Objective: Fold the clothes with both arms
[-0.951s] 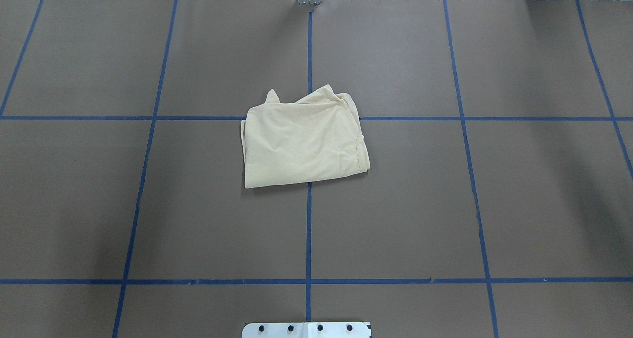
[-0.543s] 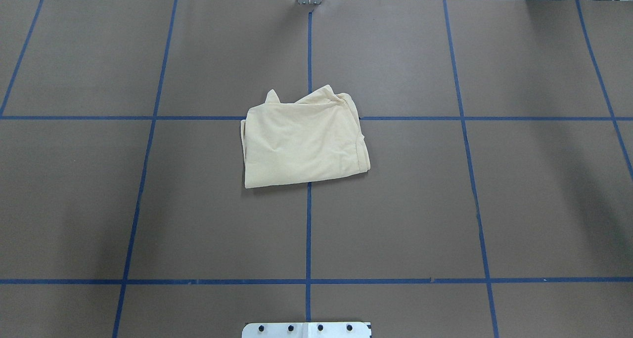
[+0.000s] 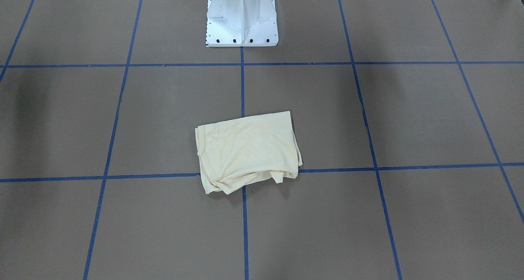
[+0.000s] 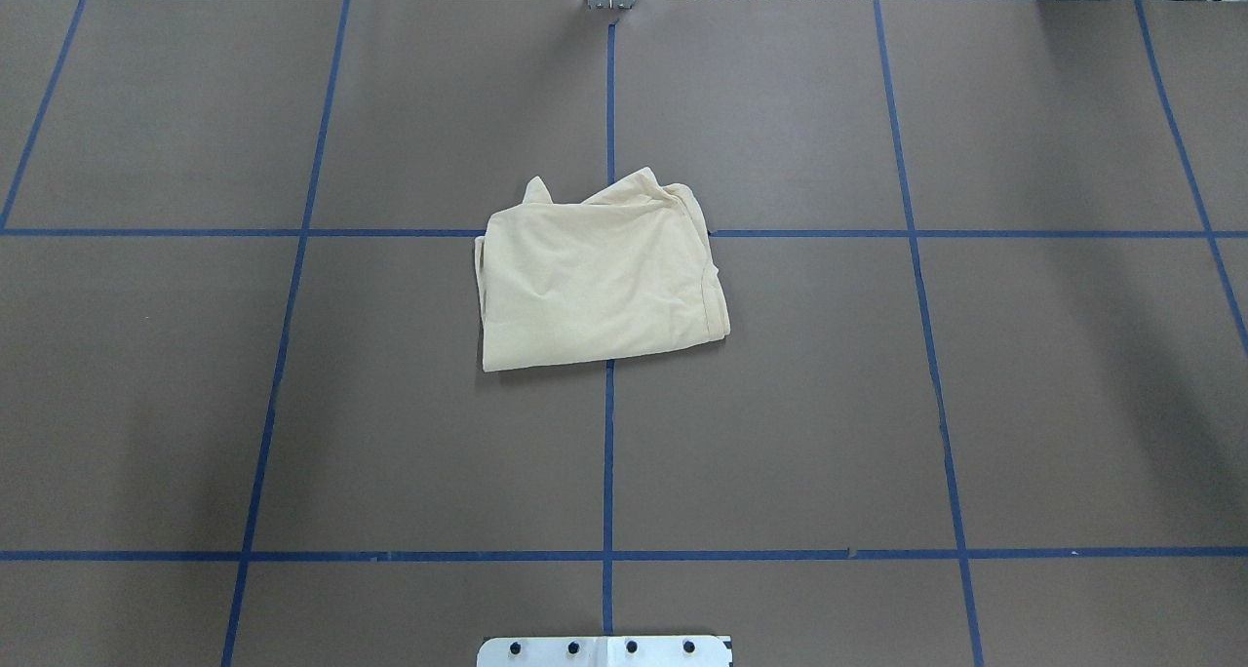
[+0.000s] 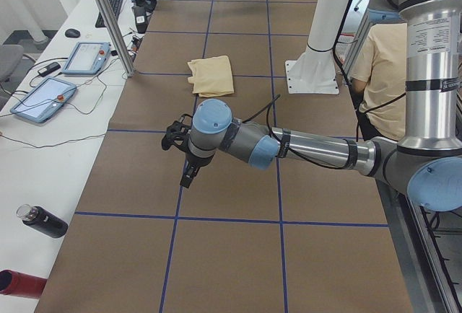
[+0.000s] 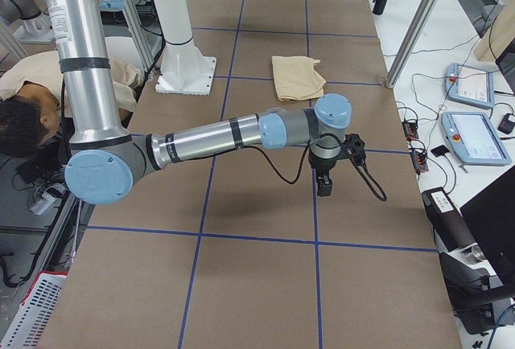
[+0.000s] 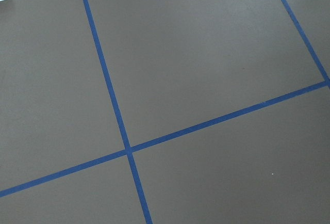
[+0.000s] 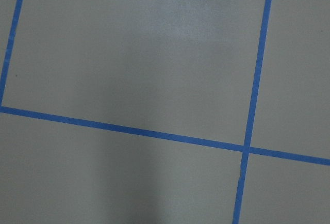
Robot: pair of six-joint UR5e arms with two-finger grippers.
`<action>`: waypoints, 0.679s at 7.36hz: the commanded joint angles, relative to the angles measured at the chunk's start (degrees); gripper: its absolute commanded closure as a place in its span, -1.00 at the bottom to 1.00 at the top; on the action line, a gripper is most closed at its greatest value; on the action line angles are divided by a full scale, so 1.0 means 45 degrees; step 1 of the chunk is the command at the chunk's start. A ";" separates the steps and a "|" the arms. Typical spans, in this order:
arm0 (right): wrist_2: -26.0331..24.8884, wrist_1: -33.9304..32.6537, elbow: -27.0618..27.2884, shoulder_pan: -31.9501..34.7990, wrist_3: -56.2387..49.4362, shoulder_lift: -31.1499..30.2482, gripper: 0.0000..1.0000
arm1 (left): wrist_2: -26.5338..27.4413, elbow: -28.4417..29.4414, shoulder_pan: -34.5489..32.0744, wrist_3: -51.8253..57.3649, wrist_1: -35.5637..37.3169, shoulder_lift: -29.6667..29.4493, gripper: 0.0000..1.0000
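The pale cream-yellow shirt (image 4: 600, 282) lies folded into a rough rectangle at the middle of the brown table; it also shows in the front-facing view (image 3: 247, 151) and both side views (image 5: 211, 75) (image 6: 296, 75). Its print is hidden. My left gripper (image 5: 188, 174) hangs over bare table well away from the shirt, seen only in the left side view. My right gripper (image 6: 324, 184) hangs likewise, seen only in the right side view. I cannot tell whether either is open or shut. Both wrist views show only brown table and blue tape lines, apart from a bit of white and black beyond the table's edge in the left one.
The white pedestal base (image 3: 241, 18) stands at the robot's edge of the table. A person in a yellow shirt (image 5: 379, 75) sits behind the robot. Tablets (image 5: 86, 57) (image 6: 471, 84) and bottles (image 5: 43, 221) lie on the white side benches.
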 commanded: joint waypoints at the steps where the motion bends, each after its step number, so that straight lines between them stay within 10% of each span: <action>1: 0.0025 0.0000 0.0155 0.0000 -0.0015 -0.0062 -1.00 | -0.0016 -0.0033 0.0000 0.0000 0.0000 0.0079 -1.00; 5: 0.0182 0.0000 0.0371 0.0000 -0.0015 -0.0081 -1.00 | -0.0017 -0.0228 0.0000 0.0000 0.0000 0.0080 -1.00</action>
